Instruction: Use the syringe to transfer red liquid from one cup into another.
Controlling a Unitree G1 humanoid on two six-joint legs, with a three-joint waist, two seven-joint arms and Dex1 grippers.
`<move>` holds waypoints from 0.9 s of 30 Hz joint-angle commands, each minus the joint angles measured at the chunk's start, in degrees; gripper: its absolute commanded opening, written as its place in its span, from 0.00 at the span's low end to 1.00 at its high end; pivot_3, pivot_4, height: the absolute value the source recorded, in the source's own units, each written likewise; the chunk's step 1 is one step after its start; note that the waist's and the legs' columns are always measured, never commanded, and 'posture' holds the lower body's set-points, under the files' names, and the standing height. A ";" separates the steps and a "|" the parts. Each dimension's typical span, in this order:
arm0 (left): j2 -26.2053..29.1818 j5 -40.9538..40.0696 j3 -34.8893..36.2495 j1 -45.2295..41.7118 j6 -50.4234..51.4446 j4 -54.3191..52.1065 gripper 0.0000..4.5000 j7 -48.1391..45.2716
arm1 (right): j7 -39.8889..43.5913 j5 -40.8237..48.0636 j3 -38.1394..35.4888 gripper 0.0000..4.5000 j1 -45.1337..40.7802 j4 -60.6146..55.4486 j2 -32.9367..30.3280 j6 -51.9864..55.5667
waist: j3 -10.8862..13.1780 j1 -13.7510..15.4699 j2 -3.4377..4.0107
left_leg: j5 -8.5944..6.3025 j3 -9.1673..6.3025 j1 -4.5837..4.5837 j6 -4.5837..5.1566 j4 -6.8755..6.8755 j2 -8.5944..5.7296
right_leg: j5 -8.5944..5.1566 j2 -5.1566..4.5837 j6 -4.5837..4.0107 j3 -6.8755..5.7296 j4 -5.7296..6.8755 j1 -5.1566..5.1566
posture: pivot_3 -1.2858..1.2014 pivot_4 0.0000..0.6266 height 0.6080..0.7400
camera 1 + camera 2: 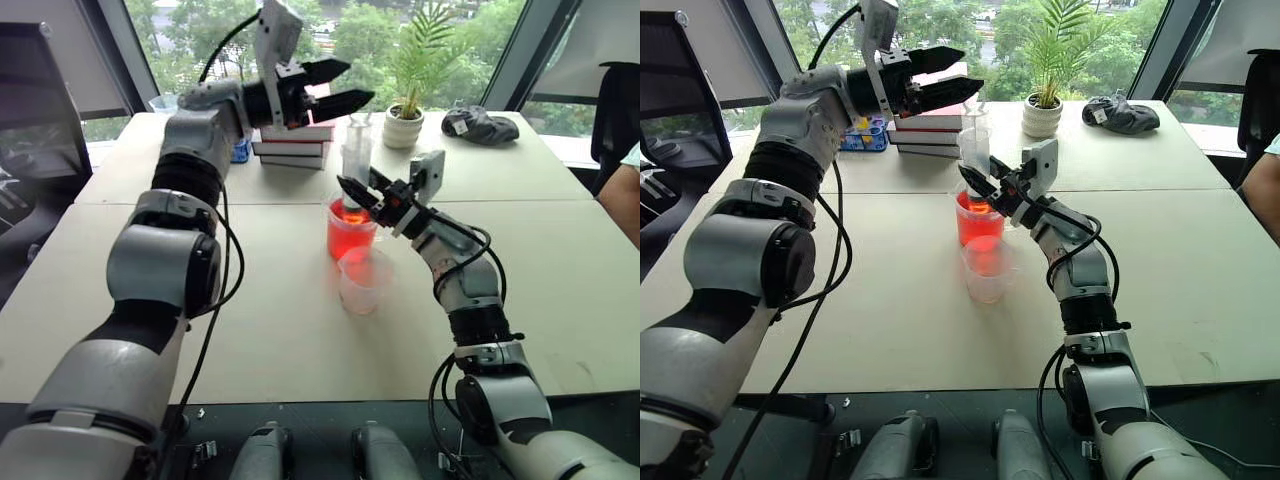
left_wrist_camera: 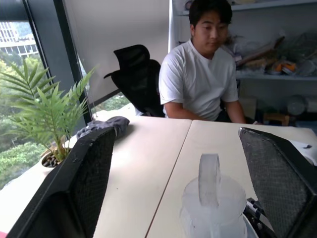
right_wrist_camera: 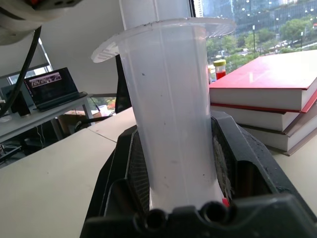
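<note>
The syringe (image 1: 357, 150) stands upright with its tip down in the red liquid (image 1: 350, 238) of the taller clear cup (image 1: 980, 225) at the table's middle. My right gripper (image 1: 356, 192) is shut on the syringe barrel (image 3: 168, 124) just above the cup's rim. My left gripper (image 1: 337, 86) hovers open at the syringe's plunger top (image 2: 209, 186), with the top between its fingers (image 2: 84, 183). The shorter clear cup (image 1: 365, 282) stands just in front of the taller one.
A stack of red books (image 1: 292, 145) lies behind the cups, beside a blue rack of small bottles. A potted plant (image 1: 405, 120) and a dark bundle (image 1: 480, 125) sit at the far right. A person (image 2: 203, 74) sits at the table's right side.
</note>
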 commanded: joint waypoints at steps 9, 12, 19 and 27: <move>4.57 -3.03 1.06 7.87 7.32 -13.60 0.97 -3.74 | -1.04 1.05 -2.58 0.31 -4.21 -1.79 -2.49 0.16 | 0.00 0.11 0.00 | 0.00 -0.01 0.00 0.00 0.00 0.00 | 0.00 -0.01 0.00 0.00 0.06 0.00 | 0.52 0.24 1.00; 5.04 -3.43 1.29 9.54 8.68 -15.71 0.97 -2.82 | -1.98 2.81 -3.55 0.31 -4.89 -7.86 -4.30 3.77 | 0.00 0.17 0.01 | 0.00 -0.01 -0.02 0.00 0.01 0.00 | 0.00 -0.02 0.00 0.00 0.05 0.00 | 0.52 0.24 1.00; 4.81 -4.20 1.00 12.41 10.86 -19.20 0.97 -1.61 | -5.71 12.45 -6.31 0.31 -1.30 -29.03 -8.95 19.55 | 0.00 0.29 0.00 | 0.00 -0.04 -0.03 0.00 0.00 0.01 | 0.00 -0.04 0.00 -0.01 0.05 0.00 | 0.52 0.24 1.00; 3.38 -4.93 0.13 13.05 12.63 -21.00 0.97 -2.03 | -11.41 20.77 -6.74 0.31 9.65 -46.03 -9.83 29.89 | -0.01 0.37 -0.01 | 0.00 -0.04 -0.03 0.01 0.07 -0.01 | 0.00 -0.06 -0.01 -0.01 -0.02 0.02 | 0.52 0.24 1.00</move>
